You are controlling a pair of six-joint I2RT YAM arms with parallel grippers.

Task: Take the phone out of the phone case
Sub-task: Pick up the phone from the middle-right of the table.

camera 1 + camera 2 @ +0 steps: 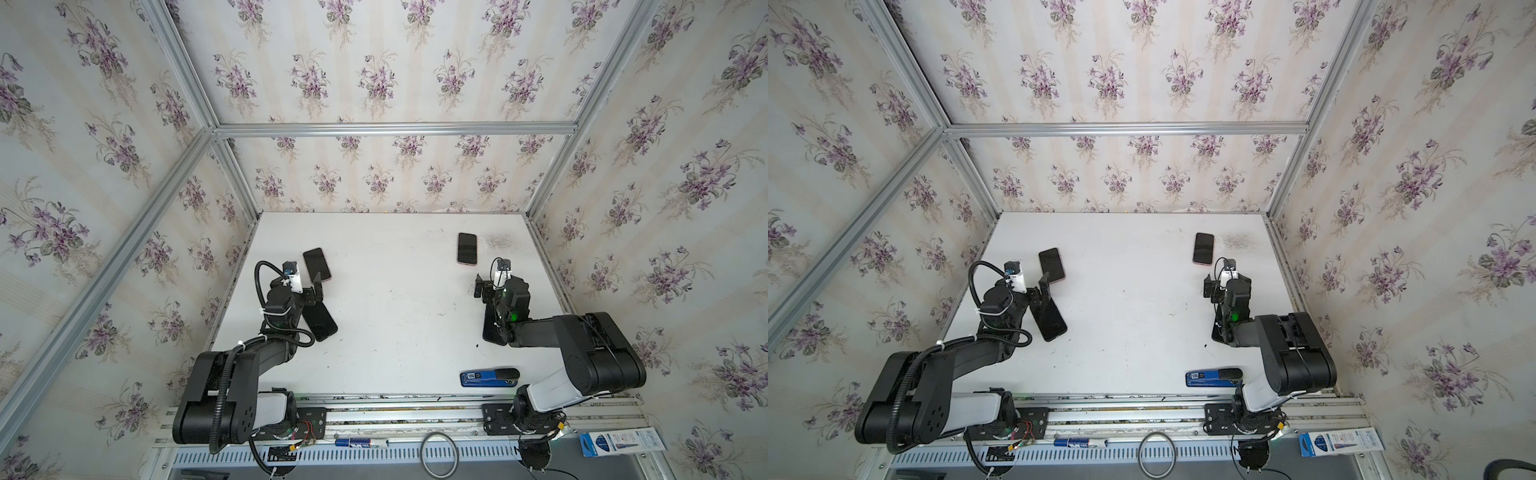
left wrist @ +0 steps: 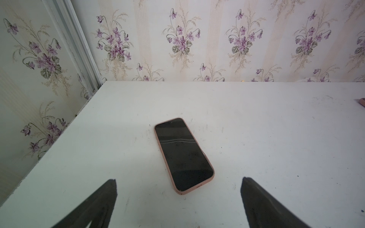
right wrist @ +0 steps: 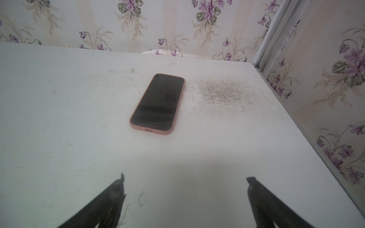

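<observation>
The left end effector (image 2: 179,180) hangs low over the white surface (image 2: 79,158) with its two black fingers spread wide and nothing between them. Just ahead of it a black-screened phone in a pink rubbery case (image 2: 183,156) lies flat, screen up. In the left wrist view the phone's near end shows between the two fingertips, and neither tip touches it. In both top views this phone sits toward the surface's left side, turned at a slant (image 1: 316,264). A dark flat phone-shaped slab (image 1: 322,326) lies partly under the left arm, nearer the robot's base.

The right end effector (image 3: 186,177) is likewise wide open and empty. Ahead of it, clear of the fingertips, lies a second pink-cased phone (image 3: 158,103), screen up and still seated in its case, with a grey scuffed patch (image 3: 221,92) just beside it. Another dark flat slab (image 1: 490,330) is mostly hidden beneath the right arm. A blue and black oblong object (image 1: 490,377) rests near the surface's front edge, close to the right arm's base.
</observation>
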